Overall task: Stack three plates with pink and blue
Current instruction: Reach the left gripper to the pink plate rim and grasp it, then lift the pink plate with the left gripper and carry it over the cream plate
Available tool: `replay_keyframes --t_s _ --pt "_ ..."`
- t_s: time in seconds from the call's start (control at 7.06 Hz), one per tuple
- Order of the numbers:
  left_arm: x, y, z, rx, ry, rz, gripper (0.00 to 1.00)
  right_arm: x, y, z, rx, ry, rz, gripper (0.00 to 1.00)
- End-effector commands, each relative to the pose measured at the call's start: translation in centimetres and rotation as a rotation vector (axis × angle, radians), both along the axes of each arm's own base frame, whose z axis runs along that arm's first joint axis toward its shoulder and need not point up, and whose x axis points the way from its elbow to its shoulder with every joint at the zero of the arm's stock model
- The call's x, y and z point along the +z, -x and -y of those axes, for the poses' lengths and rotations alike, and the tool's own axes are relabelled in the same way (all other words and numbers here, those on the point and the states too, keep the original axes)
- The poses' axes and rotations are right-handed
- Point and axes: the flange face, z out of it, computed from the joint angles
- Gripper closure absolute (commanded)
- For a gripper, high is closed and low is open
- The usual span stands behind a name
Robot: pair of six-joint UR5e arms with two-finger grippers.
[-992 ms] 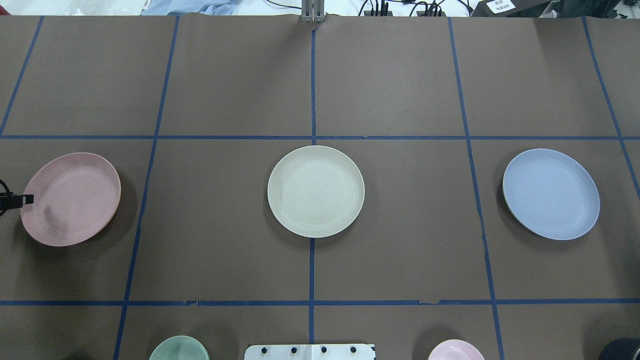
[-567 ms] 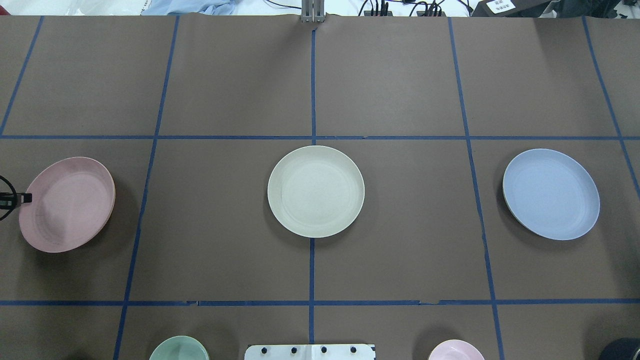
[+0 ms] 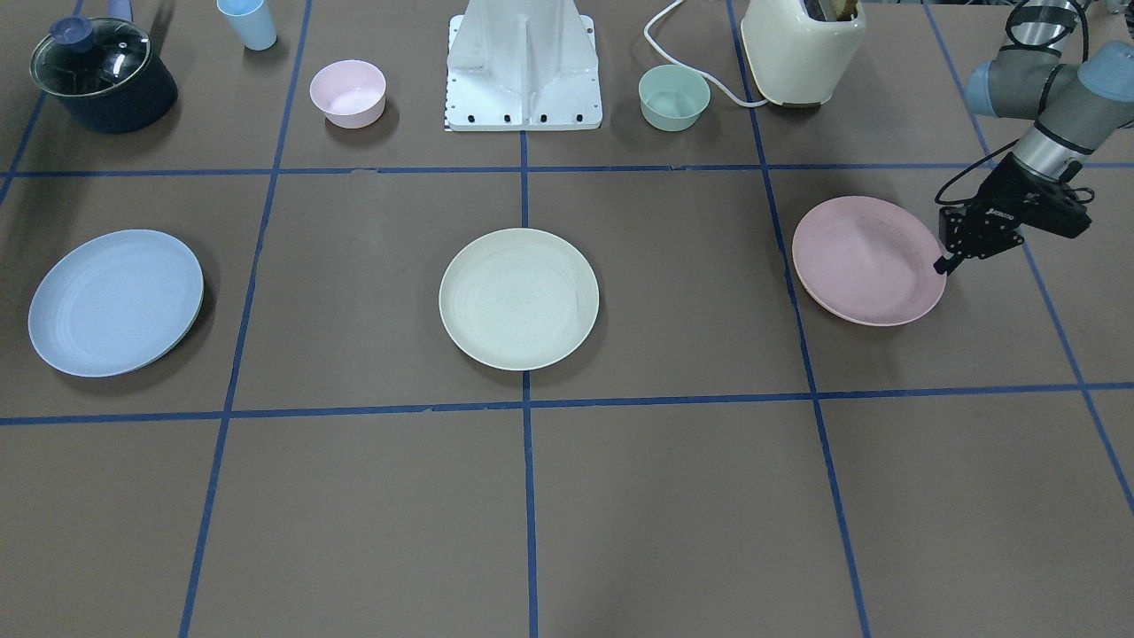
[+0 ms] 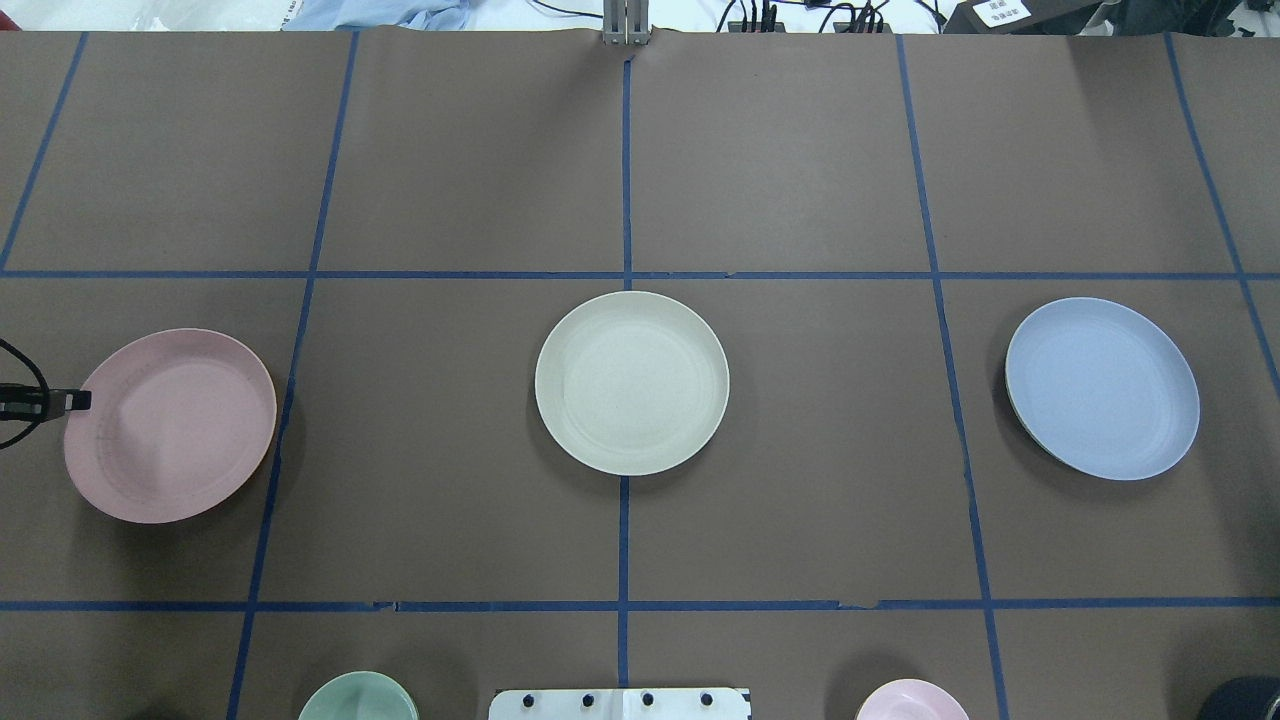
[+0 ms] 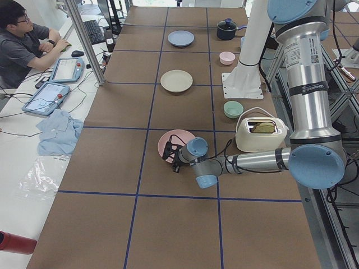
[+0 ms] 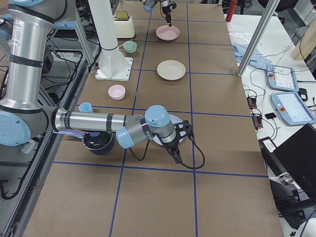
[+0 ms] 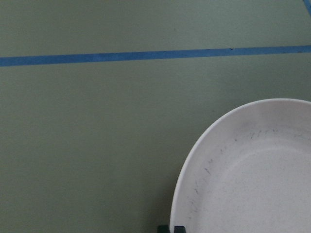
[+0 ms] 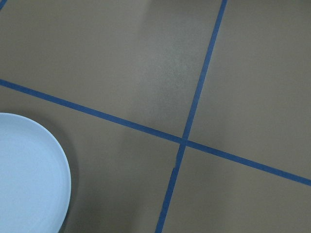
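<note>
- Left tool (image 3: 942, 263), seen from the front, is closed narrow on the outer rim of the pink plate (image 3: 864, 261); the cream plate (image 3: 518, 299) lies in the middle of the tabletop (image 3: 354, 496), the blue plate (image 3: 115, 301) at the other end.
- From overhead, the three plates are well apart, in one row.
- From the right side, the right tool (image 6: 177, 158) hangs just beside the blue plate; wide or narrow, I cannot tell.

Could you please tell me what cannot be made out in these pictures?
The right claw shows only in the exterior right view, small; open or shut cannot be told.
The left claw: overhead, the left edge cuts off all but its tip.
The pink plate hides its own underside at the grip.
The pot: overhead, cut off by the bottom corner.
</note>
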Motion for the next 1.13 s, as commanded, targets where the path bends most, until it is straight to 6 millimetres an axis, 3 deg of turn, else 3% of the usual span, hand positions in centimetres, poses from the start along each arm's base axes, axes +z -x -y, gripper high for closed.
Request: replay_keyframes --t_s 0.0,0.14,0.57,0.71,0.99 --pt "-3.0 1.3 1.6 0.034 -0.003 -0.070 1.00 0.2 0.0 0.0 -0.001 0.003 0.001 0.00" --pt "-6.4 1.2 3.7 0.029 -0.010 -0.089 1.00 0.2 0.0 0.0 0.000 0.003 0.000 0.00" --pt "-23.0 -2.1 8.3 -0.013 0.060 -0.118 1.00 0.2 0.0 -0.1 -0.002 0.005 0.004 0.00" --pt "-26.4 -5.9 8.5 -0.003 0.091 -0.169 1.00 0.3 0.0 -0.1 -0.002 0.006 0.004 0.00" --pt "-35.7 -17.2 8.0 -0.013 0.193 -0.191 1.00 0.3 0.0 -0.1 -0.003 0.006 0.005 0.00"
